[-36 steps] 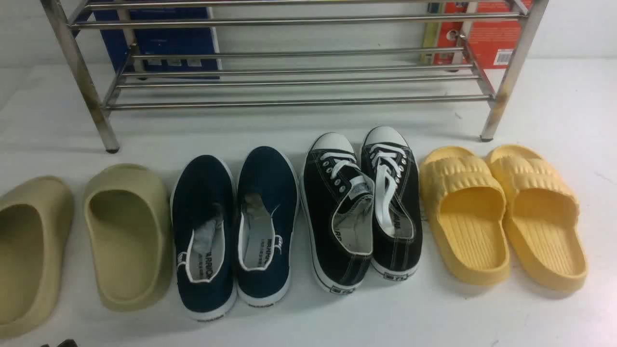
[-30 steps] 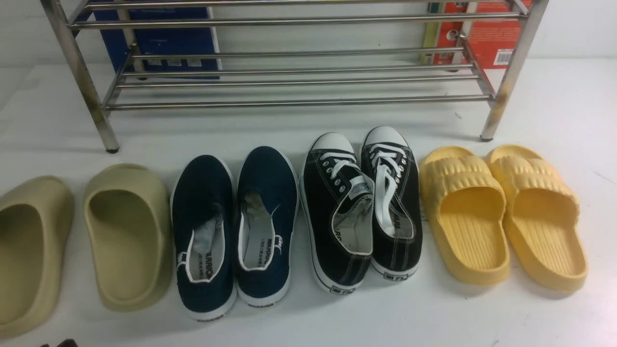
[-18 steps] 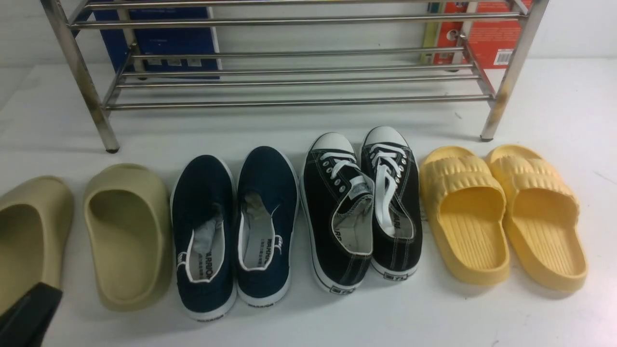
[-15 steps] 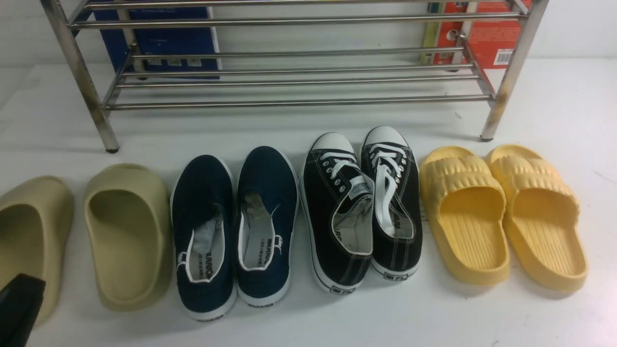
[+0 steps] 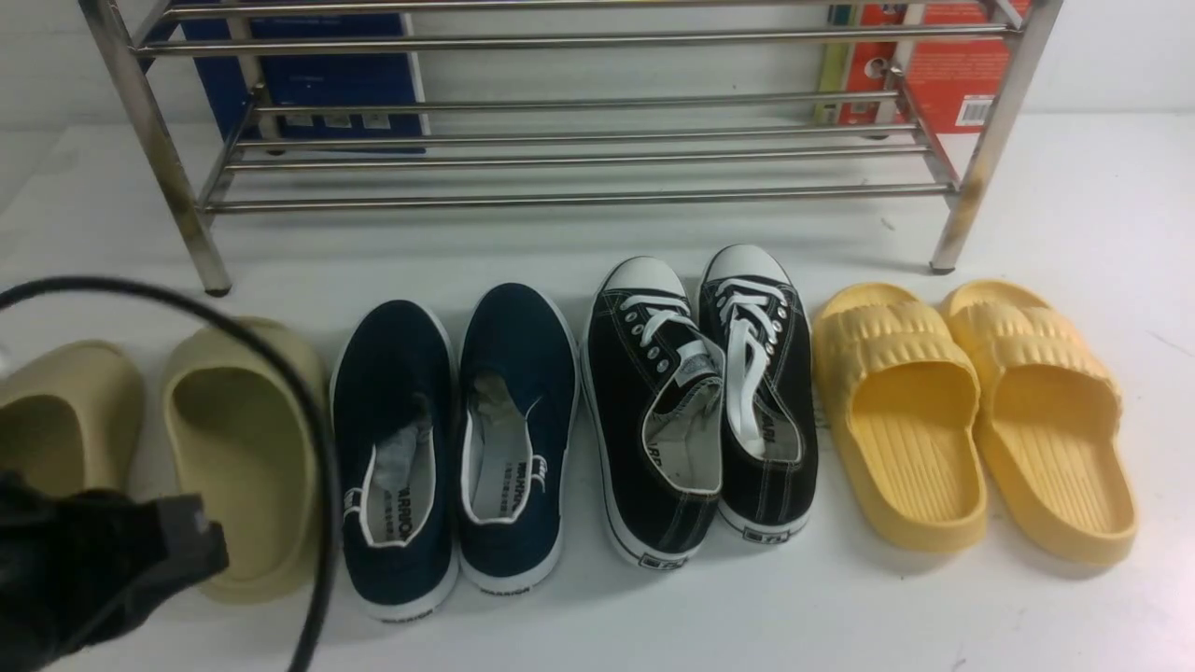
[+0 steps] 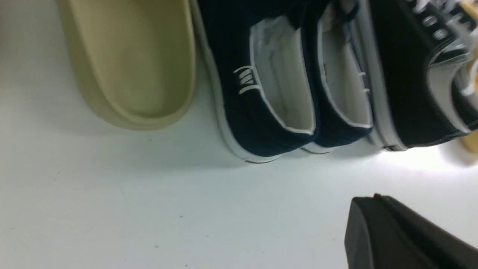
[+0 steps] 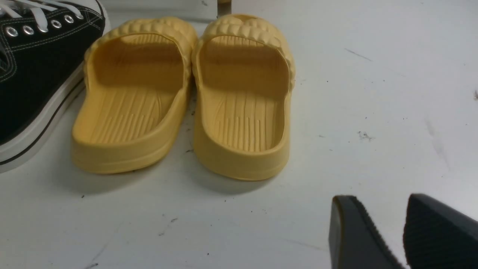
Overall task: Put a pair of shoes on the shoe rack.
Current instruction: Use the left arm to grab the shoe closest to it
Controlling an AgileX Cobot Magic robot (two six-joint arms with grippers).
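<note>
Black right claw [image 7: 388, 213], parted, shows only in its wrist view; left claw [image 6: 368, 209] clenched near navy shoes [image 5: 518, 350].

Shoe rack [image 5: 579, 197]: polished metal tubes, glossy. Navy slip-on sneakers [image 5: 397, 373]: matt canvas, smooth white rubber soles. Yellow slides [image 5: 901, 411]: ribbed matt plastic. Bench [image 5: 1074, 233]: smooth, white.

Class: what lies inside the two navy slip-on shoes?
Both navy slip-on shoes hold white printed insoles and crumpled paper toward the toes. The canvas uppers cover how far it reaches.
</note>
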